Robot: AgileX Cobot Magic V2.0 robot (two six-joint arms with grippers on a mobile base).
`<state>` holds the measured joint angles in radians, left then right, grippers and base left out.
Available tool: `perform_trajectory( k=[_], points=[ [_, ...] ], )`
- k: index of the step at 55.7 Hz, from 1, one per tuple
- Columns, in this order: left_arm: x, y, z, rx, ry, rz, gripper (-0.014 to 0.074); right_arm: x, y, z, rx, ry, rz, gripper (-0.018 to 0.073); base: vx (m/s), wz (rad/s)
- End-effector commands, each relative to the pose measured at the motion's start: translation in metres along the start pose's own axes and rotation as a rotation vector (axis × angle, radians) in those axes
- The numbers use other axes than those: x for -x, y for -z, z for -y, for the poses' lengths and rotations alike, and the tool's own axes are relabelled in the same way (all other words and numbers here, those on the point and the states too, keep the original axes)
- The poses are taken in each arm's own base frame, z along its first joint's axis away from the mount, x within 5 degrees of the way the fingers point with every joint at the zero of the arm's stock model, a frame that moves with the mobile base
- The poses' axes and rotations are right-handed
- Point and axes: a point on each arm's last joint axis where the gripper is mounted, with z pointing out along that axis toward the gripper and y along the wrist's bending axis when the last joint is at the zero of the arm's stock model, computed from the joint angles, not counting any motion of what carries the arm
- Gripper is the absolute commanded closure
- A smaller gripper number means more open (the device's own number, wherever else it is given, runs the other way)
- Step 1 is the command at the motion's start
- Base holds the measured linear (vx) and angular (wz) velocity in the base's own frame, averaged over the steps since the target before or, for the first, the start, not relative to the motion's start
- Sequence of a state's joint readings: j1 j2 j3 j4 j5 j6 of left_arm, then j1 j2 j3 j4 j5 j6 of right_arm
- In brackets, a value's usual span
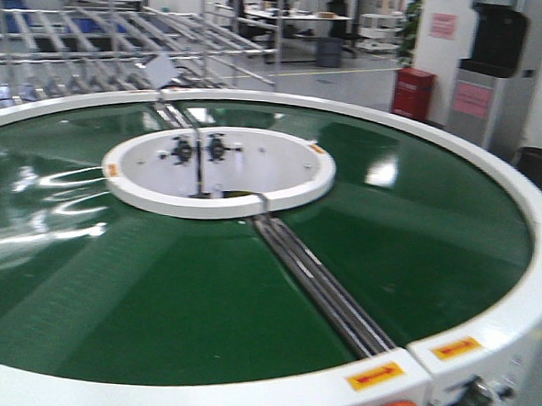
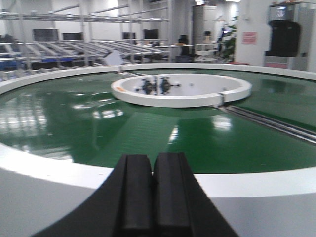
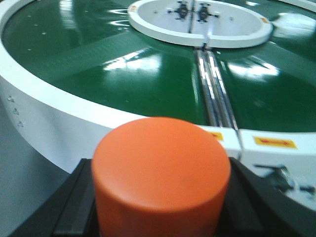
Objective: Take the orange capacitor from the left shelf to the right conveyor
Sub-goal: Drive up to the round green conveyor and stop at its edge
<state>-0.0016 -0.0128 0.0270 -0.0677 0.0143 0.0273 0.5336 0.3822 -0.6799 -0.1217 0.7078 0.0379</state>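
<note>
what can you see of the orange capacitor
The orange capacitor is a squat, smooth cylinder with a flat top and rounded edge, matte and plastic-looking. It stands upright, clamped between the black fingers of the right gripper, which press on its sides. It is held just outside the conveyor's white rim, not over the green belt. Its lower part is out of view.

Seen from the right wrist, the orange capacitor [image 3: 160, 177] runs off the near edge with its base unseen. It covers most of the right fingers [image 3: 74, 210] flanking it. In the front view only its top shows, at the near edge. The left fingers [image 2: 136, 192] are cropped below. The shelf [image 1: 97, 36] at far left is blurred. The small fittings [image 1: 199, 149] at the centre of the conveyor [image 1: 201, 300] are too small to make out.
</note>
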Motion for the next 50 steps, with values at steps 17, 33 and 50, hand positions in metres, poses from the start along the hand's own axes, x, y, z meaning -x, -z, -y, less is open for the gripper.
perform_trajectory(
  k=[17, 33, 50],
  points=[
    [-0.0028, 0.0003, -0.0004, -0.001, 0.009, 0.062, 0.0603, 0.0154, 0.0039, 0.0011, -0.006, 0.014, 0.108, 0.0216, 0.12, 0.47],
    [-0.0028, 0.0003, -0.0004, -0.001, 0.009, 0.062, 0.0603, 0.0154, 0.0039, 0.0011, -0.006, 0.014, 0.108, 0.0216, 0.1, 0.22],
    [-0.0028, 0.0003, -0.0004, -0.001, 0.009, 0.062, 0.0603, 0.0154, 0.0039, 0.0011, -0.006, 0.014, 0.108, 0.0216, 0.12, 0.04]
  ],
)
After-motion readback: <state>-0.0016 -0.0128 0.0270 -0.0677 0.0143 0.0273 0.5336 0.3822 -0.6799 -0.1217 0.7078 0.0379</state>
